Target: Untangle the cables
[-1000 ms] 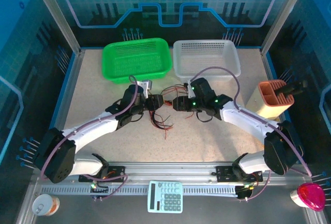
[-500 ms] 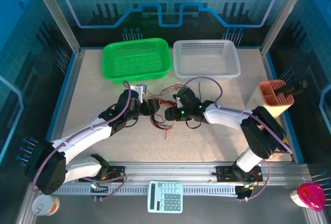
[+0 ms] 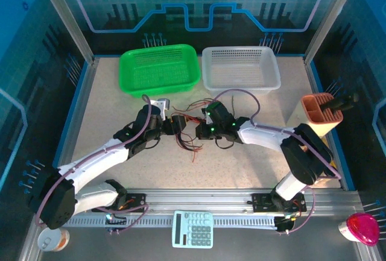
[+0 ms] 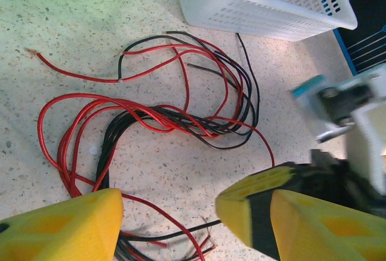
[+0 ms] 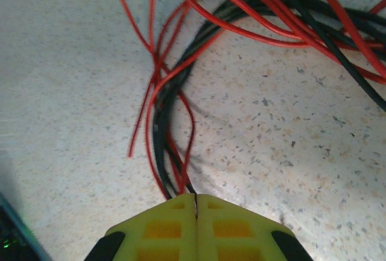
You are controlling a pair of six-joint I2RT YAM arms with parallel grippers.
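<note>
The cables [image 3: 188,135], thin red and black wires, lie tangled in loose loops on the speckled table between the two arms. In the left wrist view the cables [image 4: 181,116] spread ahead of my left gripper [image 4: 170,210], which is open, its yellow fingers [image 4: 72,225] wide apart over a few wire ends on the table. My left gripper [image 3: 180,122] sits at the bundle's left side. My right gripper [image 3: 199,131] is at the bundle's right side. In the right wrist view my right gripper [image 5: 195,198] is shut, and strands of the cables [image 5: 172,122] run in between its tips.
A green basket [image 3: 160,68] and a white basket [image 3: 241,68] stand side by side behind the cables. The white basket [image 4: 259,2] is close beyond the wires. An orange holder [image 3: 319,113] stands at the right. A calculator [image 3: 193,229] lies on the front rail.
My right arm has swung left and reached down to the cables, and its gripper has shut on strands. My left gripper has opened wider and moved a little.
</note>
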